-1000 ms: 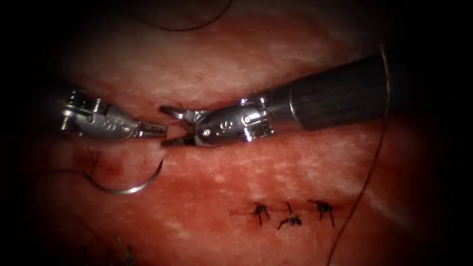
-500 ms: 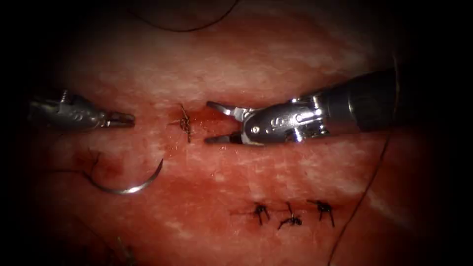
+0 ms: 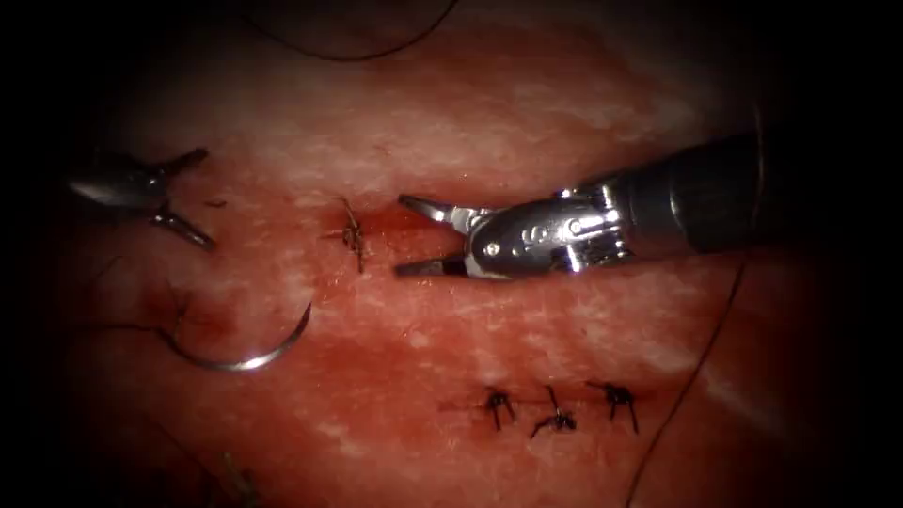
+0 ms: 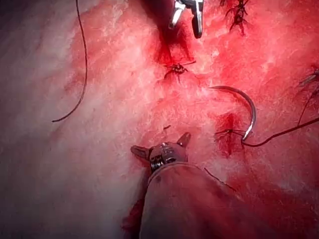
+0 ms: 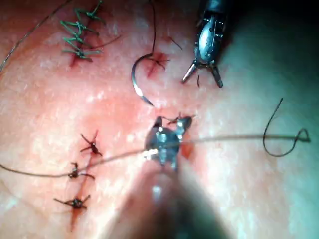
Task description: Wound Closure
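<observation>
The needle (image 3: 246, 356) lies loose on the tissue (image 3: 527, 122) in the lower left of the endoscope frame, its curve bowing downward, held by neither tool. Thread (image 3: 122, 329) runs from its left end toward the frame's left edge. In the left wrist view the needle (image 4: 242, 107) rests beside a small red stitch site, seemingly flat on the surface rather than through it, though I cannot be sure at the swaged end.

At frame centre sits a fresh knot (image 3: 354, 233) with short cut ends. Three more knots (image 3: 555, 406) stand in a row at lower centre-right.

The right tool (image 3: 407, 235) lies just right of the fresh knot, jaws spread wide and holding nothing. The left tool (image 3: 191, 197) is at the upper left, jaws also parted and empty; half a second ago they were closed, and the tool has since backed away toward the left edge. The right tool has barely shifted in that time.

A long thread (image 3: 696, 367) crosses the right side from the shaft down to the bottom edge, and another loop (image 3: 367, 52) arcs along the top.

With both tools free, a sound regrasp would take the needle well back from its point and square to the jaws, keeping the trailing thread clear of the finished knots.
</observation>
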Motion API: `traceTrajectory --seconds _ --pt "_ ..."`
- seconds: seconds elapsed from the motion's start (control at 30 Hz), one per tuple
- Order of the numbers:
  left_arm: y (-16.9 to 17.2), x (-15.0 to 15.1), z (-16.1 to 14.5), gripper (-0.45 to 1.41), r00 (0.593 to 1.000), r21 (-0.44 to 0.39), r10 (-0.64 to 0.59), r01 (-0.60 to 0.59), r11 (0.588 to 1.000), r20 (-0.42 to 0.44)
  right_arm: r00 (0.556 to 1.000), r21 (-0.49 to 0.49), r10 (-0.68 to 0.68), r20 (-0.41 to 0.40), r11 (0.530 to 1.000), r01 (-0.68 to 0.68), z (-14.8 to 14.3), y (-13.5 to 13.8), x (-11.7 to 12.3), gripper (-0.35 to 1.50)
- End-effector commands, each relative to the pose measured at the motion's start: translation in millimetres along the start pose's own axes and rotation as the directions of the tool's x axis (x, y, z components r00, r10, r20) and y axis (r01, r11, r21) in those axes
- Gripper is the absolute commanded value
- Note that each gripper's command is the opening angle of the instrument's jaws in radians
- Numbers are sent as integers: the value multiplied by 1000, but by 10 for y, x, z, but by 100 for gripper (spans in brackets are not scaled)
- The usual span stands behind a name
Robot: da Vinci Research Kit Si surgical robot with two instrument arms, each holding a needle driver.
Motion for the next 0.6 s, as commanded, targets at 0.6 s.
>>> traceTrajectory --seconds 0.6 --pt "80 114 -78 56 985 -55 -156 152 987 -80 986 -61 160 43 986 -157 -11 -3 -5 143"
